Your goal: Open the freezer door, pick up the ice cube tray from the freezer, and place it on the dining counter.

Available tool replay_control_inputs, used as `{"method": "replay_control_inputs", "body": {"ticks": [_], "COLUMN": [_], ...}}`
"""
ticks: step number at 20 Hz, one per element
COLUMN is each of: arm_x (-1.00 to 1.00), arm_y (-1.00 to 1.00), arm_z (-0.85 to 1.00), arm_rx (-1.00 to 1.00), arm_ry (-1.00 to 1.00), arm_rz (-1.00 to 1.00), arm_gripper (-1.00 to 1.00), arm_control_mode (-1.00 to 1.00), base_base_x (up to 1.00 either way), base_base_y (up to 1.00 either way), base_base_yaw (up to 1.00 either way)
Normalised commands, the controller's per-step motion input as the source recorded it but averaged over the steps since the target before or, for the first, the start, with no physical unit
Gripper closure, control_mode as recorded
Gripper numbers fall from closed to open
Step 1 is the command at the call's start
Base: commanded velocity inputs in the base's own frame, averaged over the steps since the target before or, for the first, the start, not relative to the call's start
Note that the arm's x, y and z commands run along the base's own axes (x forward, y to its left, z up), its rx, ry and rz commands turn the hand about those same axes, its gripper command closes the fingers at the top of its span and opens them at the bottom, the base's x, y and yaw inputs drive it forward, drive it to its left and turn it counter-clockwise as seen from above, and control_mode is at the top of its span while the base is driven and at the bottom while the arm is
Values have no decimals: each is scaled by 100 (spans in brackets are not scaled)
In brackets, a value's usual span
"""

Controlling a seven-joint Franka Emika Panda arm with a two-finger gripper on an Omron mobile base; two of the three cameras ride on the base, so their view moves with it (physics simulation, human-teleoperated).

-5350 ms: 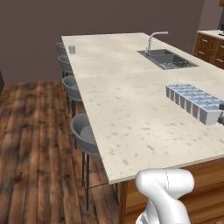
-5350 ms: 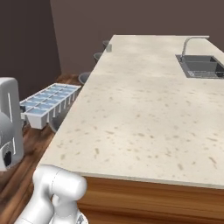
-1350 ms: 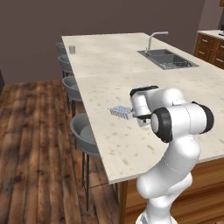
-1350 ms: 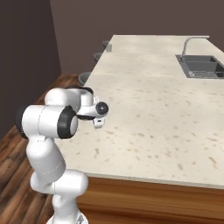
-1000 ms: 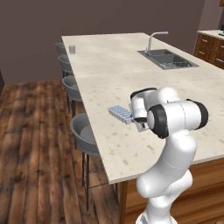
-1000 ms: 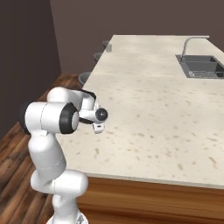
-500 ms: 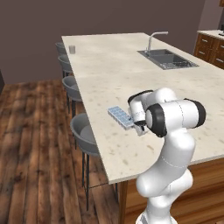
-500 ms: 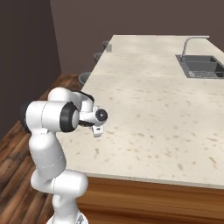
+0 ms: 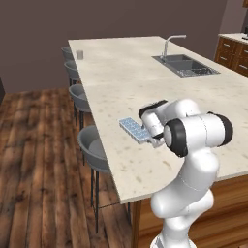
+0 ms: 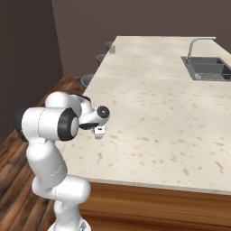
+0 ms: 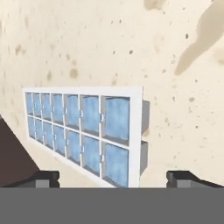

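So the pale blue-white rectangular ice cube tray [image 11: 85, 131] with two rows of square cells is lying flat on the beige speckled stone surface [image 9: 126, 72], right below and ahead of the end effector [image 11: 113, 177]. Its long axis runs side to side across the hand view, near the surface's stool-side edge. The dark fingertips [image 11: 43, 177] are spread wide either side of the tray's near end, not pinching it. Looks placed to me; I'd lift straight up to clear it.

Dining counter [image 9: 193, 101], beige speckled: ice cube tray [image 9: 135, 130] flat near left edge; small cup [image 9: 80, 54] far-left corner.
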Motion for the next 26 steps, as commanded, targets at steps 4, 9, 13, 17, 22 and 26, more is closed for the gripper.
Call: {"method": "replay_control_inputs", "body": {"ticks": [4, 9, 13, 17, 22, 26], "arm_x": [-19, -40, -56, -71, -94, -100], "arm_y": [0, 0, 0, -3, -7, -5], "arm_z": [78, 86, 79, 55, 43, 31], "arm_rx": [0, 0, 0, -1, -1, 0], "arm_ry": [24, 31, 31, 27, 17, 9], "arm_rz": [0, -3, -7, -5, -1, 0], "arm_gripper": [-100, -100, -100, -100, -100, -100], "arm_control_mode": [-100, -100, -100, -100, -100, -100], "base_base_x": [0, 0, 0, 0, 0, 0], "base_base_y": [0, 0, 0, 0, 0, 0], "base_base_yaw": [0, 0, 0, 0, 0, 0]}}
